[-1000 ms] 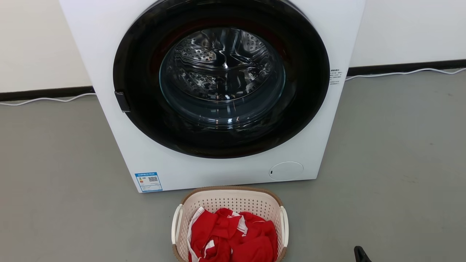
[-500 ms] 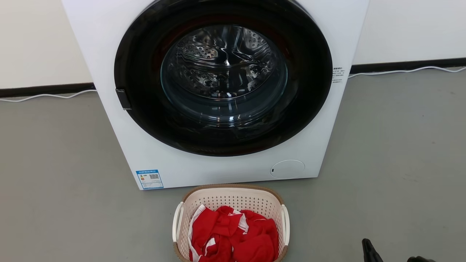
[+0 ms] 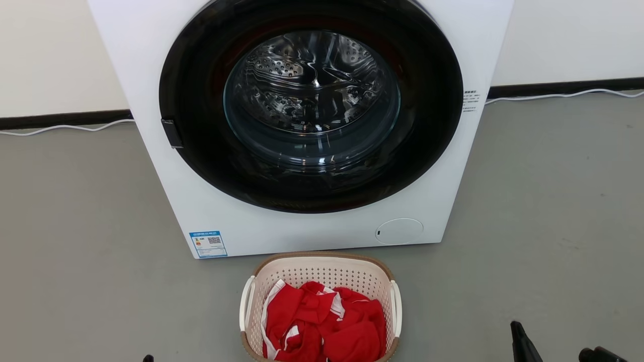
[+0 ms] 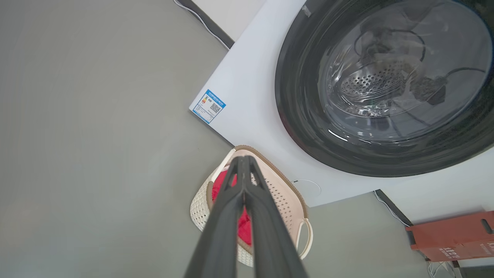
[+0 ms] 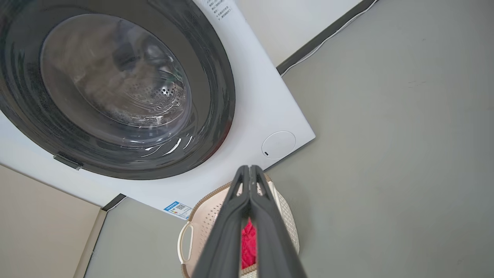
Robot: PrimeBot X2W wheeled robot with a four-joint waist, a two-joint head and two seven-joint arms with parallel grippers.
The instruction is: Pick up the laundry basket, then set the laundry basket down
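Closed right end effector (image 5: 249, 169) over laundry basket (image 5: 210, 220) of red cloth (image 5: 248, 240), near white washer (image 5: 254, 96)

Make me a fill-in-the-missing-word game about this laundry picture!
The crumpled cloth in the small cream plastic laundry basket is ____.
The basket stands on the grey ____, in front of the big white washing machine.
The small rectangular sticker on the machine's bottom corner is ____.
The left end effector and right end effector, with long dark fingers, are both ____.
Missing words: red, floor, blue, shut.
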